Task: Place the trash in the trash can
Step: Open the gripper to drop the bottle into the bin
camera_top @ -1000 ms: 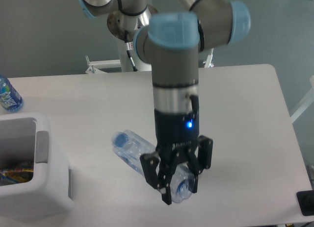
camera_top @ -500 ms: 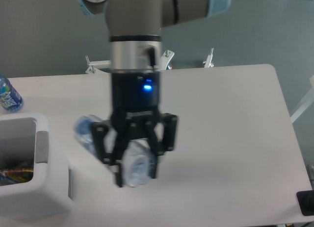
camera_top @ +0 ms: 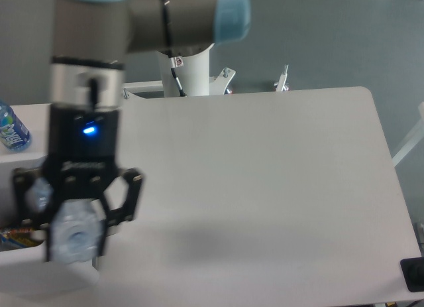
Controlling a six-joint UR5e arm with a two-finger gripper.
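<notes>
Gripping a flattened clear plastic bottle [camera_top: 71, 233], the black two-finger gripper [camera_top: 73, 244] is hanging at the lower left of the view, its fingers closed against the bottle's sides with the crushed body filling the space between them. A blue light is glowing on the gripper's black housing, and the grey and silver arm [camera_top: 106, 35] with pale blue joint caps is reaching down to it from the top of the view.

Part of the bottle is sticking out to the gripper's left, past the finger linkage, while its rounded end is facing the camera between the fingertips; motion blur is softening the outline, so I cannot tell whether the blue cap is showing. The bottle is being held clear of the white tabletop [camera_top: 265, 187], not yet over the white boxy plastic trash can [camera_top: 26, 280], whose opening is largely hidden behind the gripper. A strip of colourful contents [camera_top: 16, 235] is showing inside the can at the left edge.

One crushed bottle is in view, and one trash can. One uncrushed bottle with a blue label [camera_top: 11, 128] is standing on the table at the far left, well behind the can. One small black object [camera_top: 412, 274] is sitting at the lower right corner.
</notes>
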